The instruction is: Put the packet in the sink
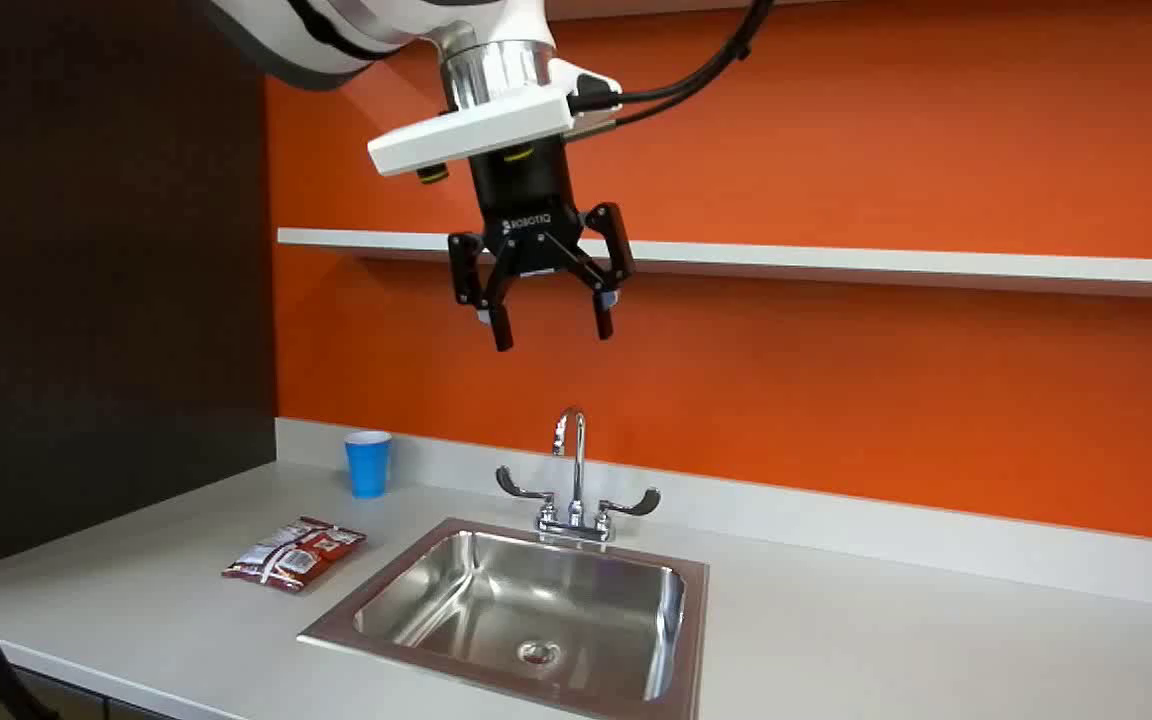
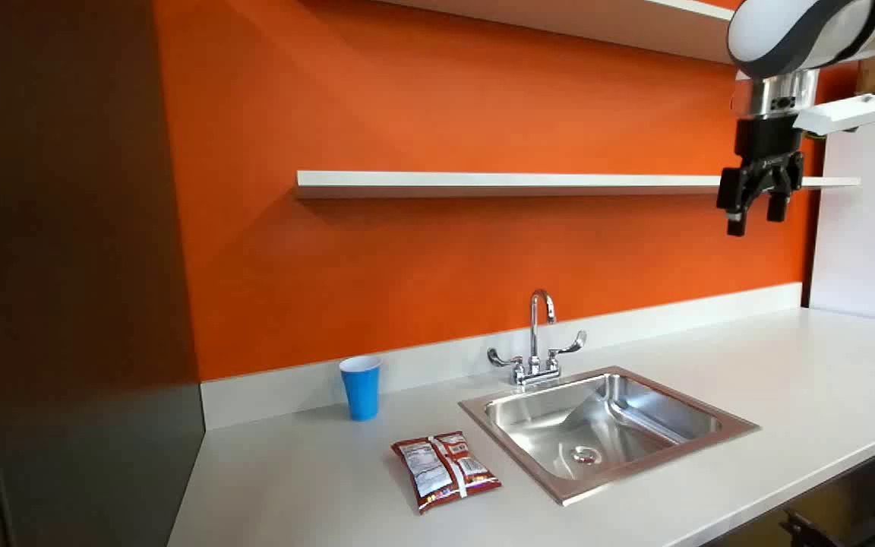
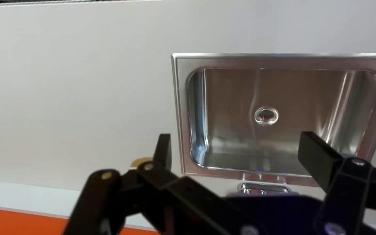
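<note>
The red packet [image 1: 294,553] with white and dark markings lies flat on the counter, beside the sink and in front of the cup; it also shows in an exterior view [image 2: 445,469]. It cannot be made out in the wrist view. The stainless steel sink [image 1: 556,600] has a drain and shows bare in both exterior views [image 2: 612,437] and in the wrist view [image 3: 233,104]. My gripper [image 1: 552,340] is open and empty, high above the counter and well apart from the packet. Its two spread fingers show in the wrist view [image 3: 236,140] and in an exterior view [image 2: 756,222].
A blue cup [image 1: 368,465] stands upright near the back wall; it also shows in an exterior view [image 2: 362,389]. The chrome faucet [image 1: 576,480] with two handles rises behind the sink. A white shelf [image 1: 836,258] runs along the orange wall. A dark panel [image 1: 101,280] bounds the counter.
</note>
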Action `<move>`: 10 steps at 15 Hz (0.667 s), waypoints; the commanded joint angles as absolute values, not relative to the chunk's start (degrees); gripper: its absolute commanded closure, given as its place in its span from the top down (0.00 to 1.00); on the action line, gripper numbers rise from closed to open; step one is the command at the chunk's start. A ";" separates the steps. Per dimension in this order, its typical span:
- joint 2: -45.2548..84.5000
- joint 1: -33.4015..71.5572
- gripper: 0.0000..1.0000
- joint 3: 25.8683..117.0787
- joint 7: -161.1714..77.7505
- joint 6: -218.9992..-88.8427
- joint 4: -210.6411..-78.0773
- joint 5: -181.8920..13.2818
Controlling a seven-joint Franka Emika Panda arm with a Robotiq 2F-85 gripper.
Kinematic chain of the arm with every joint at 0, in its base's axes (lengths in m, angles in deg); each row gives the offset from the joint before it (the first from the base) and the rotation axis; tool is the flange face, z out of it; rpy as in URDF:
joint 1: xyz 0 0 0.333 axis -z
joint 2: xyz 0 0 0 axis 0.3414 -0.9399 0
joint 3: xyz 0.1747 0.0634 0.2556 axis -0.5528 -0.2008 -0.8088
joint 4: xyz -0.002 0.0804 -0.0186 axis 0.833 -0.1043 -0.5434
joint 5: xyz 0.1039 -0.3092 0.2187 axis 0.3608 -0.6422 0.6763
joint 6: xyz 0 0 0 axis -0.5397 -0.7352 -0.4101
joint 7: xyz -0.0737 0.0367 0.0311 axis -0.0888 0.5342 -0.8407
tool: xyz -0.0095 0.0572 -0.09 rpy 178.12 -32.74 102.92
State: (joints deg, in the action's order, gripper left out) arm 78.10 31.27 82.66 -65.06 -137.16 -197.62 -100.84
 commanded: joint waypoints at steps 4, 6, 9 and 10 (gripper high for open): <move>78.22 30.29 1.00 82.35 -66.09 -136.80 -198.19 -100.30; 78.79 28.74 1.00 82.12 -67.54 -136.23 -199.15 -99.76; 80.45 25.69 1.00 81.39 -70.07 -135.21 -201.50 -99.04; 80.97 24.59 1.00 81.07 -70.99 -134.71 -202.34 -98.82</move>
